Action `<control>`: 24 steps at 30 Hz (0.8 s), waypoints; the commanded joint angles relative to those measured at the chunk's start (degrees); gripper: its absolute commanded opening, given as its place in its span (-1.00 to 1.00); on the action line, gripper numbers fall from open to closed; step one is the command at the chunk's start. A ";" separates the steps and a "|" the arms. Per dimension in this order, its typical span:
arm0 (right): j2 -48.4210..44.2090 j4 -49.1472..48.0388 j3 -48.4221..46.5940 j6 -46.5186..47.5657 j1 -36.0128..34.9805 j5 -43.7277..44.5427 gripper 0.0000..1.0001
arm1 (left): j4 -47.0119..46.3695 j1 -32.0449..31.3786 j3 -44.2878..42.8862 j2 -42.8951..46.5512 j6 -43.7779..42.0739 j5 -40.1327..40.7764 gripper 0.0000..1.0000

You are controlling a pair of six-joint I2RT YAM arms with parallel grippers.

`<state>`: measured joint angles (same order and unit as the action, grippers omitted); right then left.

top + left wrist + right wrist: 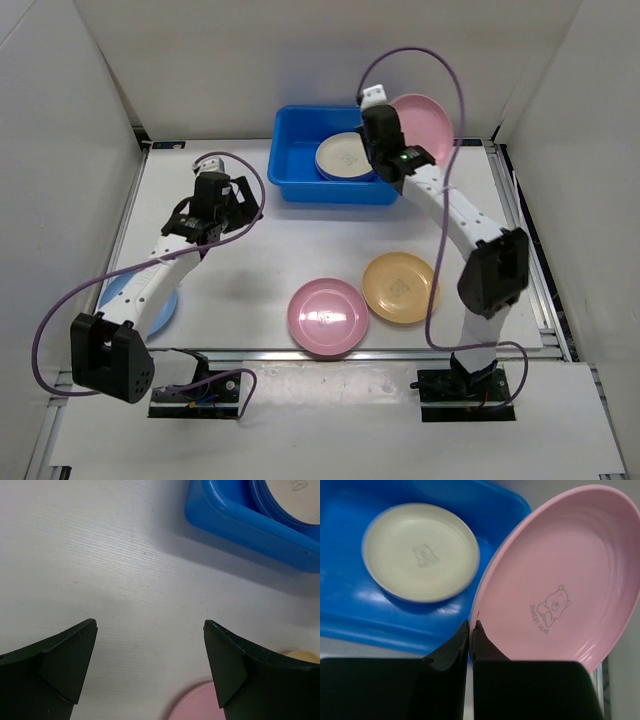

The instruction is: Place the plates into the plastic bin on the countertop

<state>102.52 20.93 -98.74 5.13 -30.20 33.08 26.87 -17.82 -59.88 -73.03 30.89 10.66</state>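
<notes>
The blue plastic bin (300, 170) stands at the back of the white countertop (250, 260) and holds a beige plate (342, 155) on top of a stack. My right gripper (385, 135) is shut on the rim of a pink plate (425, 117), held tilted above the bin's right end; in the right wrist view the pink plate (560, 580) sits beside the bin (350, 605) and the beige plate (420, 552). My left gripper (232, 192) is open and empty over bare countertop left of the bin. A second pink plate (328, 317), an orange-yellow plate (400, 287) and a light blue plate (160, 310) lie on the countertop.
White walls enclose the countertop on three sides. A purple cable loops over each arm. In the left wrist view the bin's corner (235, 515) is upper right, and the pink plate's edge (195, 705) lies between the fingers at the bottom.
</notes>
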 commanded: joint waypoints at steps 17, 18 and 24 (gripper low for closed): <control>34.58 -13.89 -30.81 13.77 -2.15 -18.48 -1.00 | 1.26 4.73 -3.05 -7.29 -0.92 -5.99 0.98; 35.63 -13.55 -31.68 13.42 -2.15 -18.84 -1.00 | 1.25 4.90 -3.05 -7.47 -1.01 -6.26 0.98; 40.21 -13.72 -34.50 12.63 -1.80 -19.72 -1.00 | 1.43 5.08 -2.96 -8.88 -2.42 -7.40 0.98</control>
<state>142.10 11.66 -129.62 17.80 -32.58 14.33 28.32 -12.97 -60.93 -82.52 29.69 4.75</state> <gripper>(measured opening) 0.022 0.983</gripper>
